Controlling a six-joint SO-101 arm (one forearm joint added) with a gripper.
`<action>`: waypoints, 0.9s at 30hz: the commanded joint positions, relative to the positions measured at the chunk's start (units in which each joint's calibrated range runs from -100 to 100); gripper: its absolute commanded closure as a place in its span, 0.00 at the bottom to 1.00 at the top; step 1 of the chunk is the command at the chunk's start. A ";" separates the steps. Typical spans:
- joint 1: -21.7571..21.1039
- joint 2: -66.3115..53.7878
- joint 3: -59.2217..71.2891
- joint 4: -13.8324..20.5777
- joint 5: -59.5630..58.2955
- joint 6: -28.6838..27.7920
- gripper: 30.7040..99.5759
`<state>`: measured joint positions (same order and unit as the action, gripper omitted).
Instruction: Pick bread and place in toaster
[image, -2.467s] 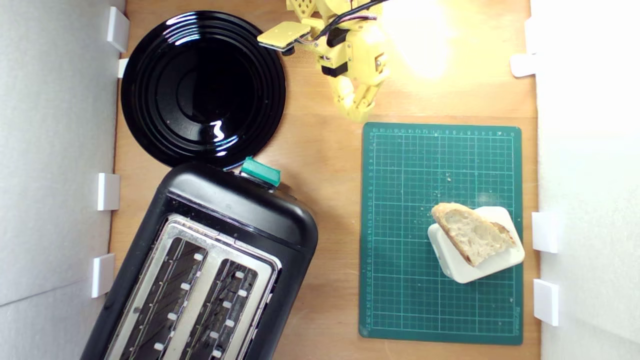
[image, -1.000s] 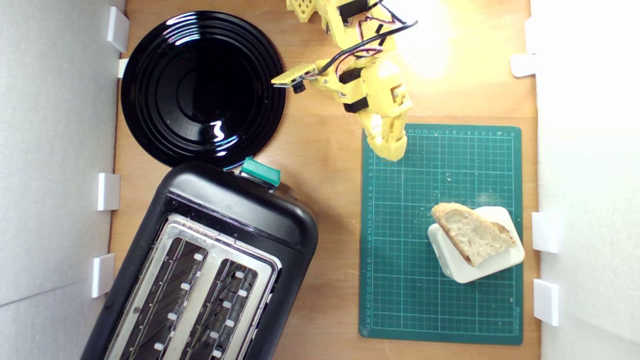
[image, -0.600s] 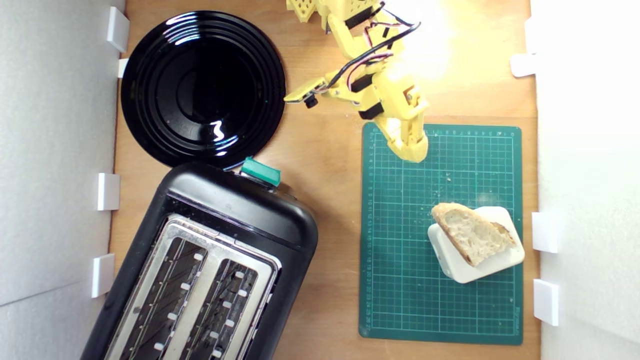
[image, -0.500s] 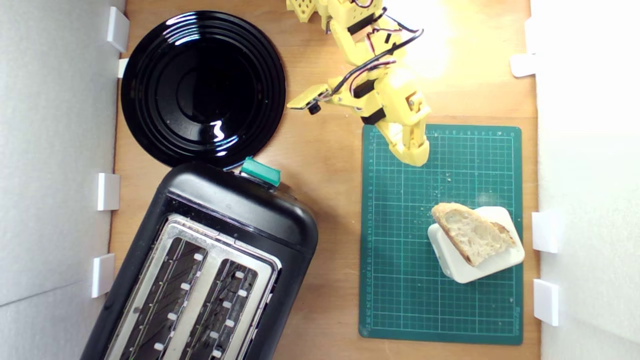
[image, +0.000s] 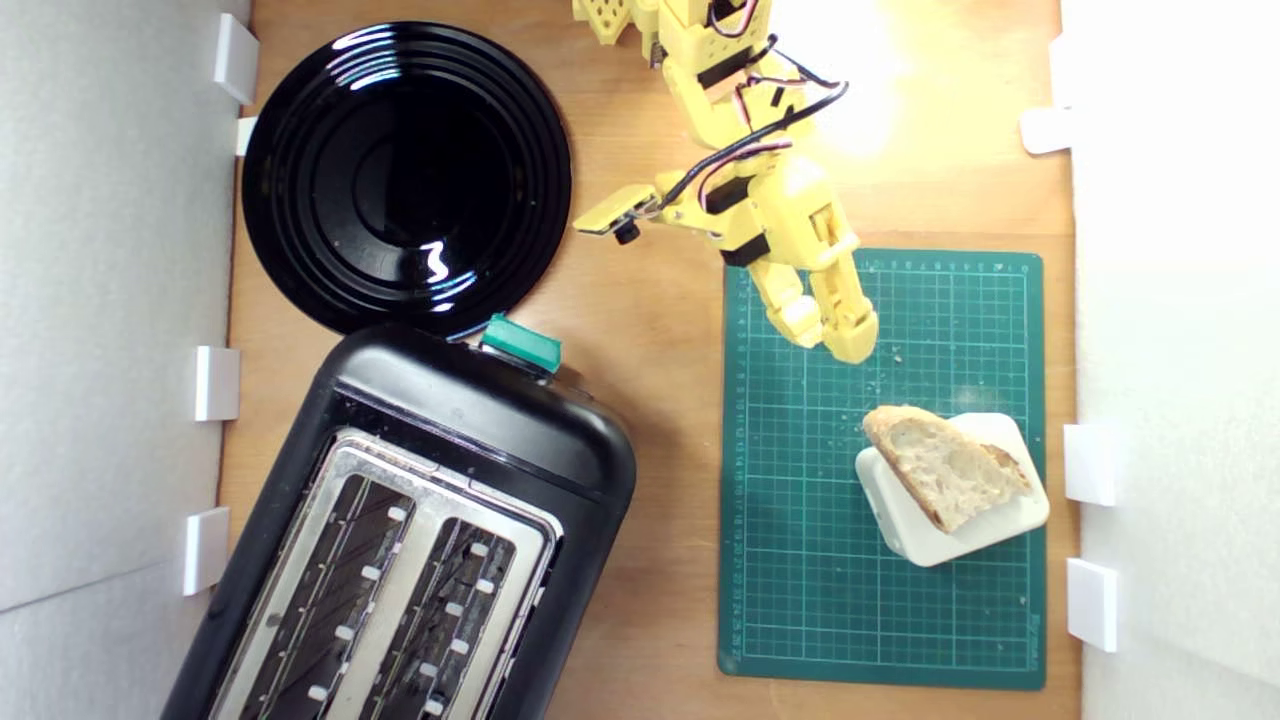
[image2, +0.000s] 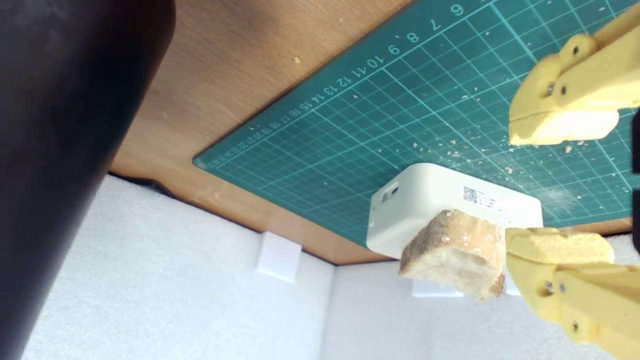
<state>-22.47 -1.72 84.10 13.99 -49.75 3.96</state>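
Observation:
A wedge of bread (image: 945, 465) with pale crumb and tan crust lies on top of a white block (image: 925, 535) on the green cutting mat (image: 800, 560). My yellow gripper (image: 828, 338) hangs open over the mat's upper part, short of the bread, nothing between its fingers. In the wrist view the bread (image2: 457, 252) sits ahead of the gripper (image2: 530, 187), its two fingertips (image2: 557, 125) spread apart. The black toaster (image: 480, 420) with silver slotted top and green lever knob (image: 522, 342) fills the exterior view's lower left.
A round glossy black plate (image: 300, 250) lies at the exterior view's upper left, close to the toaster. White foam walls with small white blocks (image: 1088, 462) border the wooden table on both sides. Crumbs dot the mat.
The arm has swung from beside the plate toward the exterior view's right and down over the mat, nearing the bread. The fingers have spread apart. The bread and toaster have not moved.

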 joint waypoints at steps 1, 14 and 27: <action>-0.17 -0.03 -2.16 0.42 -2.13 0.20 0.20; -0.49 0.39 -5.16 1.15 -2.05 -1.53 0.19; -2.75 7.21 -13.06 1.33 -2.05 -2.00 0.19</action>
<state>-24.30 5.08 74.94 15.50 -49.75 2.10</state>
